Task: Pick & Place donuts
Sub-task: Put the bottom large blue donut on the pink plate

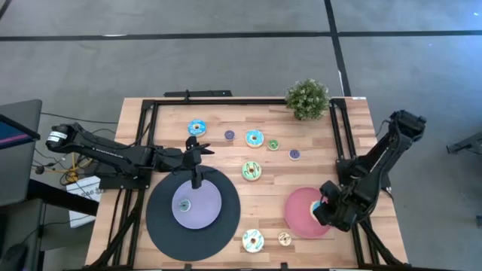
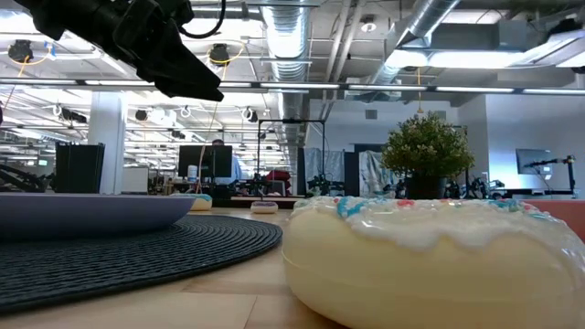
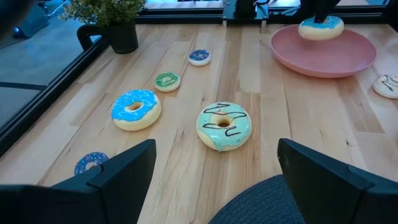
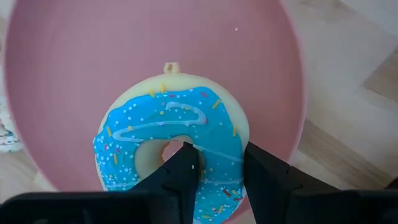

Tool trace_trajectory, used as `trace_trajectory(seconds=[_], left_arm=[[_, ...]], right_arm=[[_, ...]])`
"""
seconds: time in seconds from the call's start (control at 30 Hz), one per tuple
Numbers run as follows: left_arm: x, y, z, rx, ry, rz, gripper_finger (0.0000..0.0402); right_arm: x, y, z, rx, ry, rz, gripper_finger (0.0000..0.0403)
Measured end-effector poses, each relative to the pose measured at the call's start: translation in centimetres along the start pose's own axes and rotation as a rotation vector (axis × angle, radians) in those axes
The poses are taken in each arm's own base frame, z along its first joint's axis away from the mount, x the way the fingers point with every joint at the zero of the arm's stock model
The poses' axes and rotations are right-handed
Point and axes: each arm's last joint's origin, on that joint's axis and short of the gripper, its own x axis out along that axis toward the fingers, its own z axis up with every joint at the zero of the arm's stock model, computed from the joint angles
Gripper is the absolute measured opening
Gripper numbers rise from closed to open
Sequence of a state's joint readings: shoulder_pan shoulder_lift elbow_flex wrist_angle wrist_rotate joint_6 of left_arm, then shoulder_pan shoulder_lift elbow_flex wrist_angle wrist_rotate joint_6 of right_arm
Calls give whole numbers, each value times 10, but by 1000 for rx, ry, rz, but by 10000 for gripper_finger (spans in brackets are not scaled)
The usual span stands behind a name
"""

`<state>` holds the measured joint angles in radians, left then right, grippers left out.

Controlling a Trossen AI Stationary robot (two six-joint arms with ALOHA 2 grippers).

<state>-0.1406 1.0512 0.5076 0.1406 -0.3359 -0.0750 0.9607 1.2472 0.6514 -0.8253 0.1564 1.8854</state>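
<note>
Right tool (image 4: 214, 171) clamps one blue donut (image 4: 171, 152) over one pink plate (image 4: 74, 74); left tool (image 3: 214, 177) stands apart.

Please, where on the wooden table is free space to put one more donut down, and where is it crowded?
Bare wood lies between the big black disc and the pink round plate, below the green-iced donut. The pink plate's left part is bare; the right gripper holds a blue-iced donut over it. The row before the potted plant is crowded.

Two dark, jointed arms — matte black, blunt wedge fingers (image 3: 124, 171).
</note>
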Motion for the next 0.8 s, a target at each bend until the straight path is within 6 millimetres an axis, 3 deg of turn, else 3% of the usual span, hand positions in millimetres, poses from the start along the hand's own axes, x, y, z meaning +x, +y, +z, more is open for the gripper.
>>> trace_trajectory(seconds=[0.6, 0.8], left_arm=[[0, 0, 1, -2, -7, -1, 329], [0, 0, 1, -2, -7, -1, 329]], right_arm=[[3, 1, -1, -8, -3, -7, 111], [3, 1, -1, -9, -3, -7, 148]])
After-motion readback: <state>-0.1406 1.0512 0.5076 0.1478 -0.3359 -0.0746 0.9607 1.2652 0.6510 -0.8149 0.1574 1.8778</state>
